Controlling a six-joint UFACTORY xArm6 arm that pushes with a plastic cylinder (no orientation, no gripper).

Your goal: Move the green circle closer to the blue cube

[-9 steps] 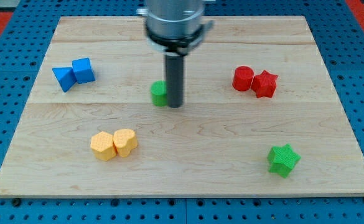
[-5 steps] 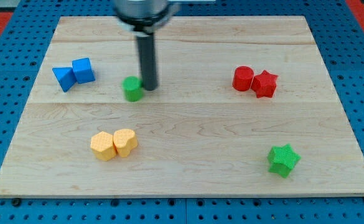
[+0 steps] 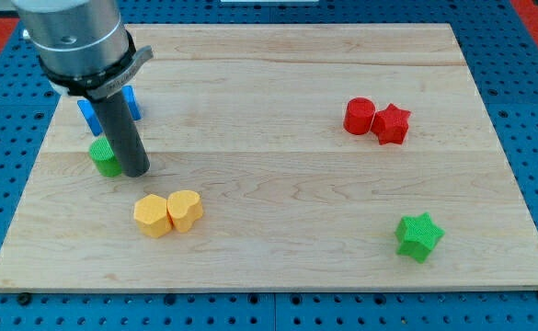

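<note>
Rod and block sit together at the view's left side of the wooden board. My tip is down on the wood, touching the right side of the green circle, which is partly hidden behind the dark rod. The tool is a plain rod with nothing that opens or shuts, and it holds nothing; it only rests against the block.

The green circle is a short round cylinder standing upright, flat face up, so it has no long axis across the board and points no particular way. It lies just below the blue pair, near but apart from them.

Of that pair, the blue cube shows only as a sliver to the right of the rod's metal housing, and the other blue block peeks out on the left; its shape cannot be made out, since the housing covers most of it. Whether the two blue blocks touch cannot be told from here.

Below and to the right of my tip are two yellow blocks side by side and touching: a yellow hexagon-like block and a yellow heart.

Far over on the view's right, a red cylinder touches a red star. A green star sits alone toward the bottom right, well apart from everything else.
</note>
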